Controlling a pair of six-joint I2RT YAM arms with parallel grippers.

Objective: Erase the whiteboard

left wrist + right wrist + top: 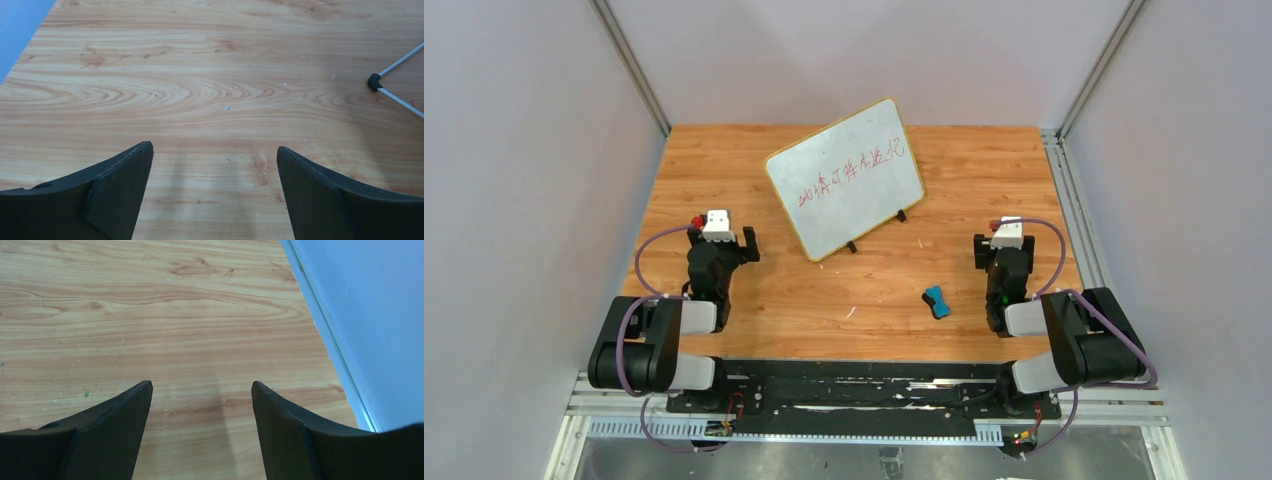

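The whiteboard (844, 178), white with a thin yellow frame and red handwriting, stands tilted on small black feet at the table's middle back. A small blue eraser block (937, 301) lies on the table in front of it, to the right. My left gripper (722, 240) is open and empty, left of the board's lower corner. My right gripper (1004, 248) is open and empty, right of the eraser and apart from it. The left wrist view shows open fingers (120, 185) over bare wood, and a black foot with thin metal rods (374, 82) at the right edge. The right wrist view shows open fingers (115, 430) over bare wood.
The wooden table (724, 160) is closed in by grey walls on the left, back and right. A metal rail (1064, 200) runs along its right edge and shows in the right wrist view (325, 325). The arm bases sit on a black rail (864, 385) at the near edge.
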